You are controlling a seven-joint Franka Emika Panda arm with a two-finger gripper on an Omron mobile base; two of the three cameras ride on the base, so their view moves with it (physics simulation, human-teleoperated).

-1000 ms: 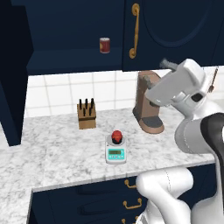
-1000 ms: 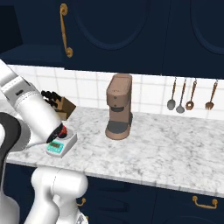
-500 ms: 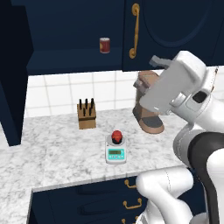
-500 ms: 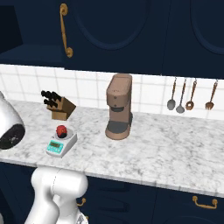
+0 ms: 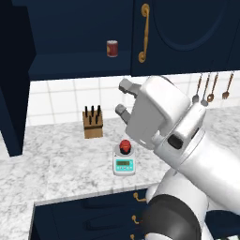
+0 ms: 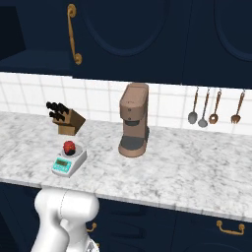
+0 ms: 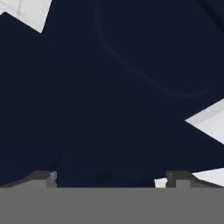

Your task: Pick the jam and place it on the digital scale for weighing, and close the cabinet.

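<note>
Gripper (image 5: 123, 98): in the left base view its two grey fingers stand spread apart with nothing between them, raised above the counter and pointing left toward the open cupboard side.
Jam (image 5: 124, 146): left base view, sitting on the digital scale (image 5: 124, 164), on the marble counter (image 5: 56, 164) near its front edge.
Cabinet (image 5: 187, 33): left base view, right door shut with its brass handle upright; the left door (image 5: 11, 84) swung out, baring a shelf with a red can (image 5: 111, 48) on it.
Knife block (image 5: 93, 123): left base view, behind the scale, against the tiled wall.
Jam, right base view (image 6: 69, 146): on the scale's plate (image 6: 69, 161), left of the coffee machine (image 6: 134, 119) and well apart from it.
Knife block, right base view (image 6: 66, 118): just behind the scale.
Utensils (image 6: 214, 106): right base view, hanging on the wall at right.
Hand view: the fingertips (image 7: 43, 178) are set wide at the bottom edge, facing a dark navy panel (image 7: 113, 87).
</note>
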